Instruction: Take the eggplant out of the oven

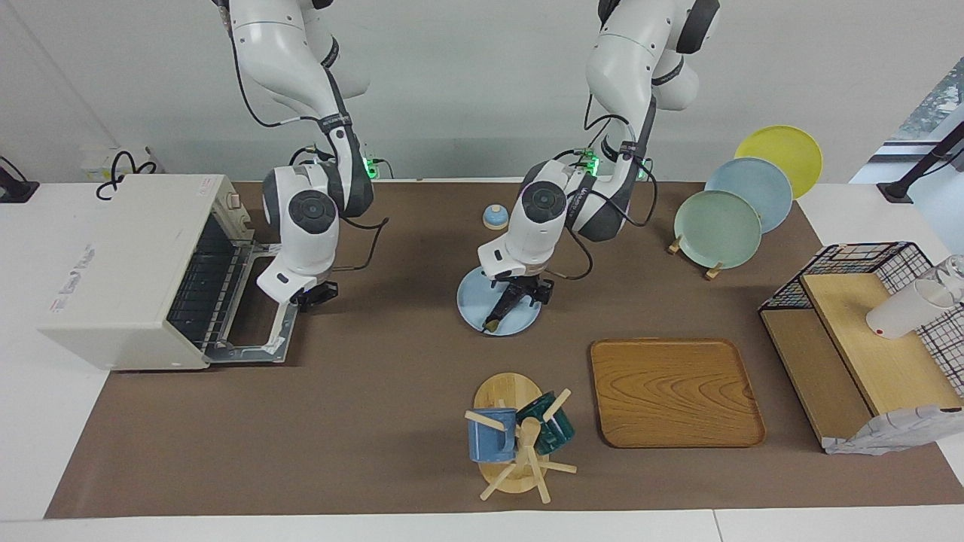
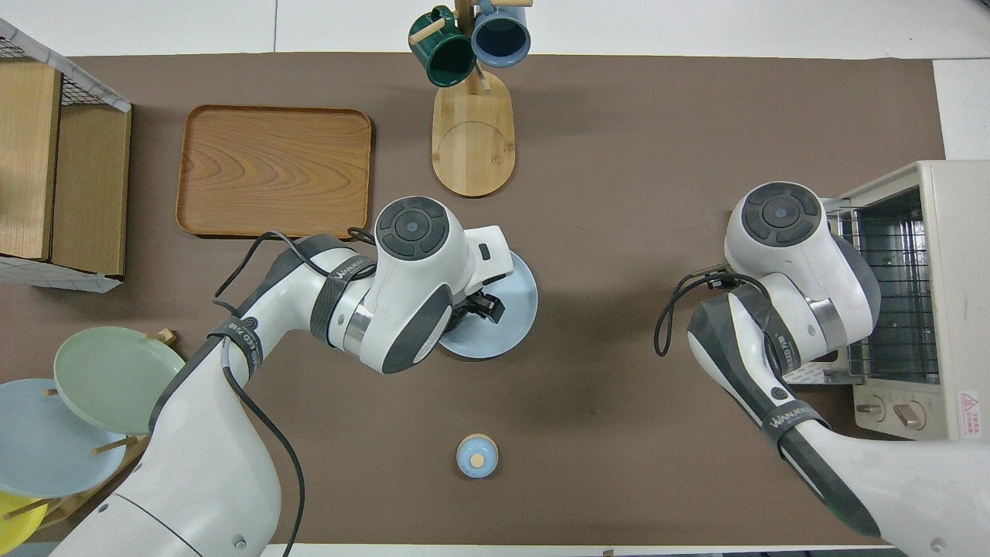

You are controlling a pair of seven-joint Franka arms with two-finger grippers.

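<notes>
Mugs hang on a wooden stand (image 1: 516,440) at the table edge farthest from the robots, with a wooden tray (image 1: 674,391) beside it toward the left arm's end. Neither has a part in the task.

Nearer the robots, mid-table, lies a pale blue plate (image 1: 471,299). The left gripper (image 1: 520,295) hangs low over it, its jaws wide open at the upper end of the eggplant (image 1: 503,310). The eggplant lies on the plate. So it is already out of the oven (image 1: 120,271), and the open jaws show that it is not being held.

The oven stands at the right arm's end with its door (image 1: 260,309) folded flat and its wire rack bare. The right gripper (image 1: 315,296) waits just over the door's edge; I cannot tell how its jaws stand. It probably waits there to shut the door.

The facing view shows the eggplant and how it lies. From overhead the left arm's wrist covers it, leaving only the plate's rim (image 2: 522,298) and one dark fingertip (image 2: 489,305) in sight. That view does look straight into the oven (image 2: 955,271), confirming nothing lies on the rack.
</notes>
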